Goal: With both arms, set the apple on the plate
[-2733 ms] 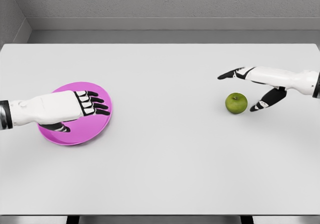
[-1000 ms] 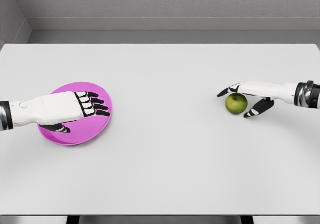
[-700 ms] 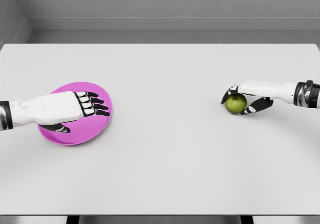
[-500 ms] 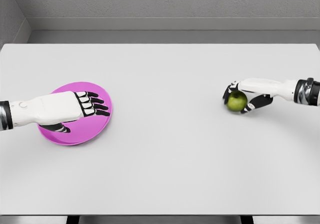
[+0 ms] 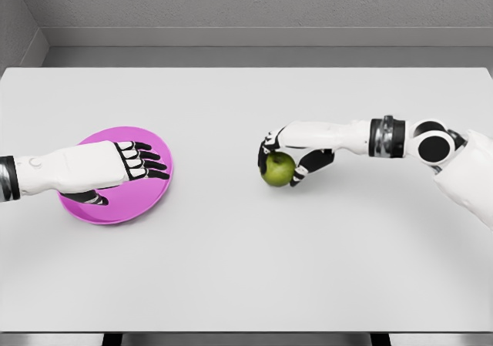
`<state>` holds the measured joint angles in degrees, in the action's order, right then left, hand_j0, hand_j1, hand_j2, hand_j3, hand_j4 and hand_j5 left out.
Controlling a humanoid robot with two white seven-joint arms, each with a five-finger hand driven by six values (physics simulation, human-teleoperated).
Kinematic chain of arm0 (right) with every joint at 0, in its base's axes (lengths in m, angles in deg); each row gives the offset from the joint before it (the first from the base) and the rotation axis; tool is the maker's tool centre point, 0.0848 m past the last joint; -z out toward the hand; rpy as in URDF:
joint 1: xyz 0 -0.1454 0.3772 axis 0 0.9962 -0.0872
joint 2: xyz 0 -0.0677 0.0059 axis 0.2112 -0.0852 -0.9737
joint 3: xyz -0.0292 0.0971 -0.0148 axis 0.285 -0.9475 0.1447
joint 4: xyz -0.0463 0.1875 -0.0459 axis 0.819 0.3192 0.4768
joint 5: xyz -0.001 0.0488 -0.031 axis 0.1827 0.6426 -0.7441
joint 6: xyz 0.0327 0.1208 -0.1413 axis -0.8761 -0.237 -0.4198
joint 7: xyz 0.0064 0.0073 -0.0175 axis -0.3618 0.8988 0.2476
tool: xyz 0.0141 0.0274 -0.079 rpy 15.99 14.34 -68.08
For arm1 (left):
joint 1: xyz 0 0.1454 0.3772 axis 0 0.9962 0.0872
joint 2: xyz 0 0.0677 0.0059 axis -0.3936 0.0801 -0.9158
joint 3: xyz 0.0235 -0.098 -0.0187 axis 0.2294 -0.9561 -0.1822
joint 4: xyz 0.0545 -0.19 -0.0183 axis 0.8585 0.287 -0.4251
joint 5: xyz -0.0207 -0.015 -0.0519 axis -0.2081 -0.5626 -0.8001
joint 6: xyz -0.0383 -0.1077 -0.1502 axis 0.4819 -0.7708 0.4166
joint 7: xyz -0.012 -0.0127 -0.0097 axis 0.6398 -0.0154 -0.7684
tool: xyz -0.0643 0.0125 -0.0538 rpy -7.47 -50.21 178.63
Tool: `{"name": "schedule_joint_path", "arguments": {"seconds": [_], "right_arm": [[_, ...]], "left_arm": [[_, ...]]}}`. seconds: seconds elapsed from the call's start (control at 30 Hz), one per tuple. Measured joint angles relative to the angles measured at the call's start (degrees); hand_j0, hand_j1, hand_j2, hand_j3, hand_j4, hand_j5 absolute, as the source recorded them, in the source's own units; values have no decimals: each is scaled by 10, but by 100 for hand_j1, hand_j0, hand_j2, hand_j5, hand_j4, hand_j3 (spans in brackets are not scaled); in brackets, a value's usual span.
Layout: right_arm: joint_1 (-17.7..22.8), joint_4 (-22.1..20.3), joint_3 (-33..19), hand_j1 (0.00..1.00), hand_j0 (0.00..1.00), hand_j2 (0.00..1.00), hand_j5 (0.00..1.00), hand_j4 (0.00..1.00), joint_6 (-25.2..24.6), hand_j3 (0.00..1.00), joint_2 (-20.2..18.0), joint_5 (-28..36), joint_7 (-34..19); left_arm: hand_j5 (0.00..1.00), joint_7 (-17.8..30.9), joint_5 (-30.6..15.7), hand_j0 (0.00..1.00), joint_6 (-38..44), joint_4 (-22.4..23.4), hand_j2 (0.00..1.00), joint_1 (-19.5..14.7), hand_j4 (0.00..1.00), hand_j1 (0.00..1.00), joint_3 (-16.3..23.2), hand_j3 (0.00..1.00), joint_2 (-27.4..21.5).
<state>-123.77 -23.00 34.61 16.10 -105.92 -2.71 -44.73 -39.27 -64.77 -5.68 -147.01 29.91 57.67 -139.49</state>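
A green apple (image 5: 278,169) is near the middle of the white table, held by my right hand (image 5: 285,159), whose fingers curl over its top and left side. The right arm stretches in from the right edge. At the left lies a round magenta plate (image 5: 154,188). My left hand (image 5: 127,162) hovers flat above the plate with its fingers spread and holds nothing; it hides much of the plate's middle.
The white table (image 5: 246,261) fills the view, with a grey wall behind its far edge. Bare tabletop separates the apple from the plate.
My right hand closed on the apple and carried it leftward from the table's right side to near the middle. The left hand and plate have not moved.
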Motion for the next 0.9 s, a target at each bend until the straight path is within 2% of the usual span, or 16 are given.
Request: {"name": "schedule_joint_path", "arguments": {"seconds": [0.03, 0.07, 0.13, 0.37, 0.43, 0.5, 0.57, 0.63, 0.67, 0.8, 0.9], "right_arm": [[-3, 1, 0, 49, 49, 49, 49, 49, 0, 49, 3, 0, 0], [-4, 1, 0, 56, 56, 56, 56, 56, 0, 56, 6, 0, 0], [-3, 3, -3, 100, 100, 100, 100, 100, 0, 100, 9, -1, 0], [2, 7, -24, 100, 100, 100, 100, 100, 0, 100, 11, -2, 0], [15, 19, -53, 100, 100, 100, 100, 100, 0, 100, 10, -1, 0], [38, 39, -102, 100, 100, 100, 100, 100, 0, 100, 5, 0, 0], [67, 60, -178, 100, 100, 100, 100, 100, 0, 100, -1, 0, 0], [78, 71, -243, 100, 100, 100, 100, 100, 0, 100, -5, 0, 0], [79, 74, -264, 100, 100, 100, 100, 100, 0, 100, -9, 0, 0], [99, 79, -326, 100, 100, 100, 100, 100, -1, 100, -34, -1, 0], [108, 80, -342, 100, 100, 100, 100, 100, -1, 100, -43, -1, 0]], "left_arm": [[100, 0, 0, 100, 0, 0, 100, 0, 100, 100, 0, 100, 0], [100, 0, 0, 100, 0, 0, 100, 0, 100, 100, 0, 100, 0], [100, 0, 0, 100, 0, 0, 100, 0, 100, 100, 0, 100, 0], [100, 0, 0, 100, 0, 0, 100, 0, 100, 100, 0, 100, 0], [100, 0, 0, 100, 0, 2, 100, -4, 100, 100, -1, 100, 0], [100, 12, -1, 100, 0, 3, 100, -12, 100, 100, 2, 100, 28], [100, 35, -3, 100, 0, 2, 100, -29, 100, 100, 4, 100, 61], [100, 48, -4, 100, 0, 4, 100, -60, 100, 100, 4, 100, 94], [100, 53, -4, 100, 0, 7, 100, -62, 100, 100, 5, 100, 113], [100, 86, -3, 100, 0, 22, 100, -85, 100, 100, 5, 100, 164], [100, 97, -2, 100, 0, 67, 100, -103, 100, 100, 6, 100, 208]]}}
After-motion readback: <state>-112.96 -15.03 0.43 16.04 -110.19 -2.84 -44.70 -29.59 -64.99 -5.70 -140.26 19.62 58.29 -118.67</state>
